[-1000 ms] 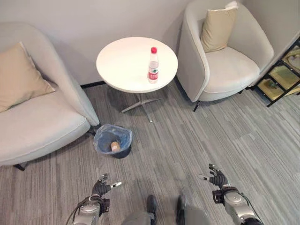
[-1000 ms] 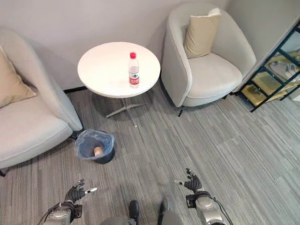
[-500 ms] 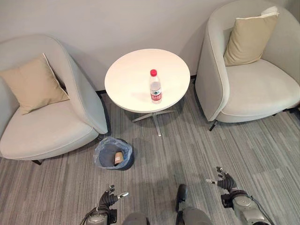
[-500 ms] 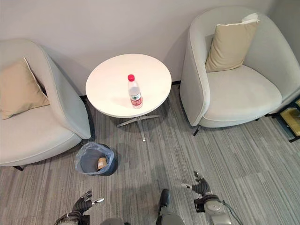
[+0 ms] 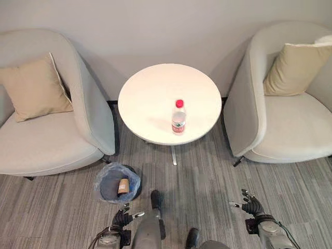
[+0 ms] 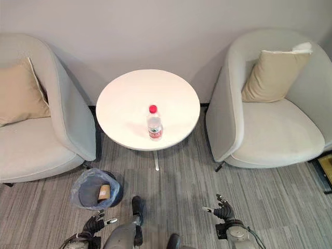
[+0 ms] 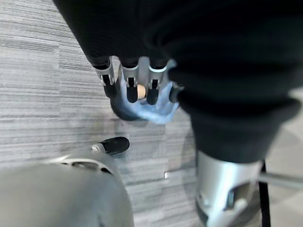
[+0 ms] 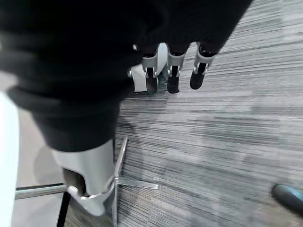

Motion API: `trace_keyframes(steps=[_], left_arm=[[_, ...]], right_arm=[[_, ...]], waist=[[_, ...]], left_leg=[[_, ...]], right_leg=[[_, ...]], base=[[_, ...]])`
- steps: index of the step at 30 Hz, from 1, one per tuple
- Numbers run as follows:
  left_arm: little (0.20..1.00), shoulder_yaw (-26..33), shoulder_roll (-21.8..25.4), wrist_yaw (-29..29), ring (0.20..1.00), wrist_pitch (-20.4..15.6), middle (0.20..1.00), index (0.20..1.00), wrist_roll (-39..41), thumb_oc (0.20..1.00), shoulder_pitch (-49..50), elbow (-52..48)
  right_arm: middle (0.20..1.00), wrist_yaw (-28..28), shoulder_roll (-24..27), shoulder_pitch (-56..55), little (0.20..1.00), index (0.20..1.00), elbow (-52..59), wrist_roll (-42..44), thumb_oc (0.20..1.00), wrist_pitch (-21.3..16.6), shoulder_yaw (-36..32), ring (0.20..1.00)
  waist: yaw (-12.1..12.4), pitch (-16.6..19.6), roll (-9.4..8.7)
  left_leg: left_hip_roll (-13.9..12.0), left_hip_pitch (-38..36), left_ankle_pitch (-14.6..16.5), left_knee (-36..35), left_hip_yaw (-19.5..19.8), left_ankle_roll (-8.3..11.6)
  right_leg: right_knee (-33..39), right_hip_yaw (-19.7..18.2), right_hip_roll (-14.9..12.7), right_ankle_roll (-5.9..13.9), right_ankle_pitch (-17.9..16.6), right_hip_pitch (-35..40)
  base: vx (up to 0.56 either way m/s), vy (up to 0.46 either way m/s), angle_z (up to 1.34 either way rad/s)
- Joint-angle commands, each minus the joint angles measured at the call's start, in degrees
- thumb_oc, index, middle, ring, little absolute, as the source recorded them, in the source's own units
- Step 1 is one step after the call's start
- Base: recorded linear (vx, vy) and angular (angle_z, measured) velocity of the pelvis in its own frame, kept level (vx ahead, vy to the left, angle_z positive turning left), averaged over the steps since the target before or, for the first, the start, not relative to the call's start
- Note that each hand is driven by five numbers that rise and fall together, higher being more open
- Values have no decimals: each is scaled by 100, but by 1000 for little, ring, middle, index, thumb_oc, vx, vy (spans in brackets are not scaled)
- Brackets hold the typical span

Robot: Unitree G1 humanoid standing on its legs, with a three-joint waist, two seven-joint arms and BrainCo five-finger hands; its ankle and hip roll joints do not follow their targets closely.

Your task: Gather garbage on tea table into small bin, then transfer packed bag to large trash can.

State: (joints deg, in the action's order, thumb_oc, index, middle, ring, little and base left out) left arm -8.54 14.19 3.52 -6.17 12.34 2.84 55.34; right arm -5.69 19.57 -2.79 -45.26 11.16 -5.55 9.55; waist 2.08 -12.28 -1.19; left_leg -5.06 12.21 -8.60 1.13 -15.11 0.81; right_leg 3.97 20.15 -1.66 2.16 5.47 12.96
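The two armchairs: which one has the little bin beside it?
The armchair on the robot's left; the blue-lined bin stands by its front corner, across from the other armchair.

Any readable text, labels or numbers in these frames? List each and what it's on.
None readable.
Clear plastic bottle with red cap on the round white table: red-and-white label, print too small to read.
Small brown item in the blue-lined small bin: no legible marking.
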Motion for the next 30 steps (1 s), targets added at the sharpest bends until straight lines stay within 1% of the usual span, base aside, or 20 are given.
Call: trace_keyframes(steps=[1,4,5,6,7,8,9,10,13,15,19,21,22,25,26,28,30], left_arm=[[1000,48,307,15,1000,-76,1000,1000,-95,1000,-78,-177],[1000,94,437,43,1000,-75,1000,1000,-94,1000,-156,-192],[1000,107,475,53,1000,-77,1000,1000,-91,1000,-170,-199],[1000,113,530,67,1000,-81,1000,1000,-82,1000,-171,-246],[1000,113,529,67,1000,-81,1000,1000,-82,1000,-171,-246],[1000,119,540,70,1000,-85,1000,1000,-77,1000,-173,-244],[1000,118,541,62,1000,-76,1000,1000,-75,1000,-172,-229],[1000,124,540,62,1000,-77,1000,1000,-74,1000,-176,-230],[1000,142,484,71,1000,-86,1000,1000,-79,1000,-179,-70],[1000,159,473,76,1000,-120,1000,1000,-110,1000,-157,-80],[1000,183,440,44,1000,-100,1000,1000,-156,1000,-86,-91],[1000,177,399,11,1000,-74,1000,1000,-198,1000,-33,-74],[1000,176,397,12,1000,-74,1000,1000,-198,1000,-32,-75],[1000,158,354,-3,1000,-63,1000,1000,-306,1000,-29,-38],[1000,157,351,-2,1000,-63,1000,1000,-307,1000,-27,-38],[1000,148,318,-16,1000,-74,1000,1000,-371,1000,7,-83],[1000,151,294,-23,1000,-77,1000,1000,-383,1000,18,-82]], right_arm=[[1000,6,47,146,1000,1000,298,-98,1000,-74,61,1000],[1000,4,-44,245,1000,1000,331,-53,1000,-80,97,1000],[1000,12,-61,277,1000,1000,325,-43,1000,-75,117,1000],[1000,21,-60,316,1000,1000,332,-35,1000,-61,151,1000],[1000,21,-60,316,1000,1000,332,-35,1000,-61,151,1000],[1000,24,-55,341,1000,1000,333,-45,1000,-62,165,1000],[1000,28,-50,348,1000,1000,323,-58,1000,-49,171,1000],[1000,28,-48,354,1000,1000,325,-58,1000,-49,174,1000],[1000,11,23,400,1000,1000,340,-169,1000,-19,210,1000],[1000,47,62,350,1000,1000,495,-264,1000,-32,231,1000],[1000,57,198,332,1000,1000,622,-543,1000,-42,316,1000],[1000,75,378,324,1000,1000,887,-857,1000,-64,412,1000],[1000,76,380,320,1000,1000,891,-858,1000,-61,411,1000],[1000,132,724,296,1000,1000,1558,-1374,1000,-131,567,1000],[1000,134,727,291,1000,1000,1564,-1375,1000,-127,566,1000],[1000,200,996,305,1000,1000,2051,-1750,1000,-188,670,1000],[1000,271,1131,330,1000,1000,2403,-1867,1000,-234,727,1000]], waist=[[82,244,-156],[107,316,-233],[92,328,-240],[31,334,-201],[32,333,-201],[7,325,-163],[-25,337,-152],[-23,327,-138],[-164,159,-67],[-204,125,-132],[-188,202,-147],[-178,283,-119],[-183,279,-116],[-174,331,-67],[-178,329,-64],[-183,374,-25],[-183,389,5]], left_leg=[[47,53,682,442,165,189],[128,-41,917,508,97,60],[150,-118,977,484,87,29],[180,-301,1046,393,94,-18],[180,-303,1046,391,93,-18],[184,-414,1090,333,89,-31],[198,-520,1191,294,145,-4],[171,-472,1099,295,99,-34],[174,-801,1186,243,248,-21],[211,-844,1253,354,302,-9],[176,-920,1256,361,342,37],[109,-1007,1213,282,401,97],[109,-1014,1211,277,406,99],[46,-1118,1095,115,501,188],[46,-1125,1092,109,505,189],[10,-1179,1017,27,532,243],[-14,-1221,961,-35,532,272]], right_leg=[[-712,-573,-519,403,549,-517],[-1116,-700,-648,537,468,-725],[-1214,-759,-656,537,394,-869],[-1251,-833,-639,505,280,-1153],[-1252,-834,-639,505,281,-1153],[-1202,-805,-653,496,211,-1289],[-1148,-816,-674,524,229,-1350],[-1134,-789,-655,492,150,-1392],[-928,-988,-726,552,-162,-1846],[-901,-1135,-726,571,-198,-1786],[-794,-1140,-687,532,-204,-1631],[-704,-1099,-600,465,-137,-1468],[-700,-1094,-599,465,-138,-1458],[-617,-1007,-495,399,-21,-1266],[-614,-1002,-495,398,-21,-1258],[-497,-923,-444,368,35,-1123],[-426,-879,-414,359,52,-1043]], base=[[183,189,-6],[168,155,1],[182,131,2],[130,91,-7],[118,59,-18],[130,12,-10],[74,8,-7],[114,-16,8],[109,-61,11],[96,-117,-3],[64,-102,29],[83,-150,-3],[57,-139,-2],[31,-112,19],[16,-55,12],[5,-77,3],[-17,-59,8]])
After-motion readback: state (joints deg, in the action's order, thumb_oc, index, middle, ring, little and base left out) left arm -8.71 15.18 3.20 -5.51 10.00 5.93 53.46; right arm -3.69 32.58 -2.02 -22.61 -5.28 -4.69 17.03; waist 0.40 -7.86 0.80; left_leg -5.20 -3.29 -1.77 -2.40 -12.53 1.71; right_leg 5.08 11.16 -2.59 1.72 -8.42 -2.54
